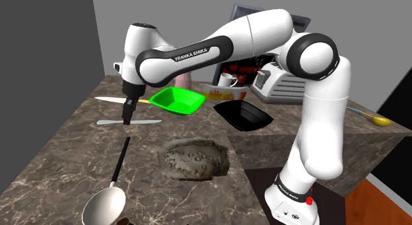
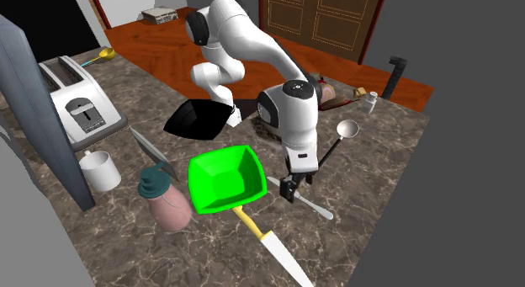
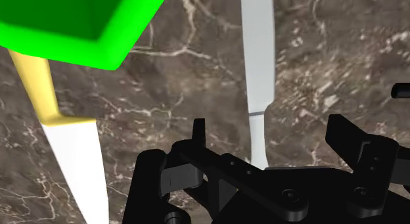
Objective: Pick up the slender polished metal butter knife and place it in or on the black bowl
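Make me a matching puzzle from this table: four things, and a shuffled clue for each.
Things:
1. butter knife
2. black bowl
3. toaster
4. ladle

Clues:
A. next to a white mug
B. by the arm's base
C. flat on the counter, under the open gripper
D. black handle, pale scoop

Pairs: 1-C, 2-B, 3-A, 4-D
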Motion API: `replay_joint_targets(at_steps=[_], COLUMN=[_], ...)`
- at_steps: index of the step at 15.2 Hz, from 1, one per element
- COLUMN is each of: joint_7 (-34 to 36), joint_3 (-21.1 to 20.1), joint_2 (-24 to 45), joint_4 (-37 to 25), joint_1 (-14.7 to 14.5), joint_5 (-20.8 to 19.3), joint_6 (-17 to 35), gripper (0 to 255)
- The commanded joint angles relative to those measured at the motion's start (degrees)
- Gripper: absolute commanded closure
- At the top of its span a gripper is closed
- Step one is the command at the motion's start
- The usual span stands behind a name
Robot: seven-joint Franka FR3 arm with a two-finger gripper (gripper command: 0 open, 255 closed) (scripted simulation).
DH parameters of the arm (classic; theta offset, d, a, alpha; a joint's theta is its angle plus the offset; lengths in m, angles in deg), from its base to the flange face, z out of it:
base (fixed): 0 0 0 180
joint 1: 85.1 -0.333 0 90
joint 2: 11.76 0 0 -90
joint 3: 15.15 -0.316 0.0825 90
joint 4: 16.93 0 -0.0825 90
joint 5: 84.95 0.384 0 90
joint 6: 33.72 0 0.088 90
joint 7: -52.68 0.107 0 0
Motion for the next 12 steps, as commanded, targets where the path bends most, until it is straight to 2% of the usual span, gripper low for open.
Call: replay_joint_targets(at_steps=[1, 11, 12], joint_7=[0.22, 0.36, 0.36], joint_3=[0.07, 0.15, 0.15], joint_2=[0.90, 1.60, 1.60], joint_4=[0.17, 0.40, 0.40], joint_1=[-0.17, -0.27, -0.27], joint_5=[-0.32, -0.55, -0.55], joint_6=[1.08, 1.98, 1.98], gripper=[0, 0, 255])
